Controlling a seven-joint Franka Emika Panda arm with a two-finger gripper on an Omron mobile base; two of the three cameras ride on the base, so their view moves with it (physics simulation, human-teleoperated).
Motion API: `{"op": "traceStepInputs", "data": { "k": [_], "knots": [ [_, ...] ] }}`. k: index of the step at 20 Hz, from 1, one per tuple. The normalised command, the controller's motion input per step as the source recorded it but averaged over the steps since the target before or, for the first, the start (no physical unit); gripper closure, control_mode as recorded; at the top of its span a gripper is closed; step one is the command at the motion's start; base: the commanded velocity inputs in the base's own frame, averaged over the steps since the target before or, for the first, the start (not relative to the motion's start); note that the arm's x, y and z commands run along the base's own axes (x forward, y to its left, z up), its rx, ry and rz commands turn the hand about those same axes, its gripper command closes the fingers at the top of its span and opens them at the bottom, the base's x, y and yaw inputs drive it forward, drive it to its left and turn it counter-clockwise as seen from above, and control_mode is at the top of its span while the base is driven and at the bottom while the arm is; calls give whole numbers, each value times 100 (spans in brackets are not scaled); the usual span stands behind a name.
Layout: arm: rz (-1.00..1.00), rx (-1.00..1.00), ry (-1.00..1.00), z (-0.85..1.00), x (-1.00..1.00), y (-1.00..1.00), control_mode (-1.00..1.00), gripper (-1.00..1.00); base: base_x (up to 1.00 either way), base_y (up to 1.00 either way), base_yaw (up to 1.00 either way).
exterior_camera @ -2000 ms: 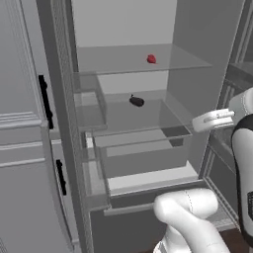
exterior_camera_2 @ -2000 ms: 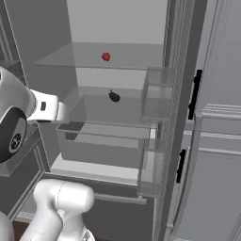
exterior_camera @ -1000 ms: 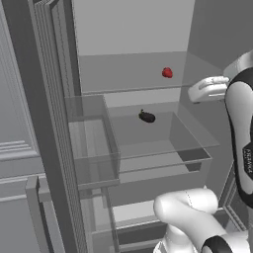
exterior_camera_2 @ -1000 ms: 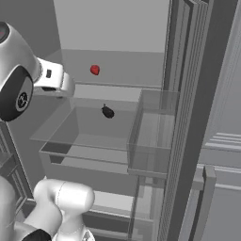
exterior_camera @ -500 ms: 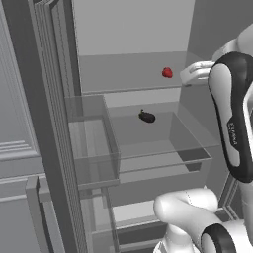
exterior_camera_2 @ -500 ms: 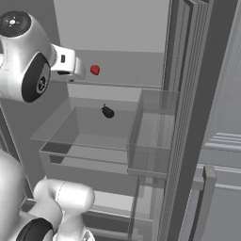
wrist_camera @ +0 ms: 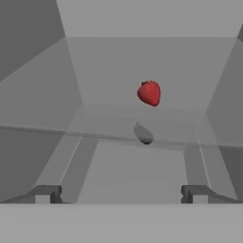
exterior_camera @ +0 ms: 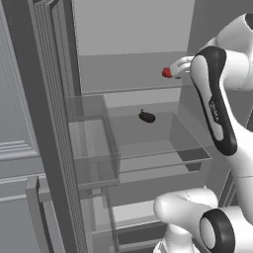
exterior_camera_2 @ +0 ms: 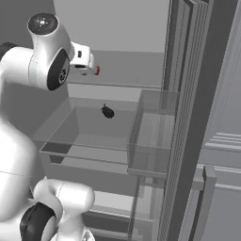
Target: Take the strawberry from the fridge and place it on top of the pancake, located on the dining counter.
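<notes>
Step in hand: you are reaching into the open fridge [exterior_camera: 133, 54] for the strawberry [wrist_camera: 149, 92]; the pick is not yet made, and everything to do with the pancake and the dining surface is waiting behind it.
Strawberry: it is sitting on the upper glass shelf [exterior_camera: 123, 89], toward the right side as the left base view shows it, a small red fruit [exterior_camera: 167, 73] just beside the tip of your hand.
Fingers: you are holding them wide apart and empty; in the hand view the two tips are standing at the bottom corners, and the gripper [wrist_camera: 122, 193] is not closing yet.
Line-up: in the hand view the fruit is lying ahead of the gripper and a little right of the midline, not yet between the tips, so you are aiming slightly off.
Arm: it is rising high and bending over so that the hand [exterior_camera_2: 84, 59] is levelling with the shelf; in the right base view the strawberry [exterior_camera_2: 97, 70] is peeking out past it.
Other item: a small dark vegetable [exterior_camera: 147, 117] is lying on the shelf below, well apart from the fruit; you are not after that one.
Next move, as I judge it: you are needing to shift slightly toward the fruit, push forward until it lies between the tips, then close gently, since it looks small and likely to roll.
</notes>
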Motion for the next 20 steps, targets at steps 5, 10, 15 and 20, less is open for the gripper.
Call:
{"op": "traceStepInputs", "data": {
  "k": [5,10,15,20],
  "knots": [
    [2,0,0,-23,63,-22,-100,-100,0,0,0],
    [0,0,0,-21,65,-5,-100,-100,0,0,0],
    [0,0,0,-22,58,0,-100,-100,0,0,0],
    [0,0,0,-15,57,0,-100,-100,0,0,0]
  ]
}}
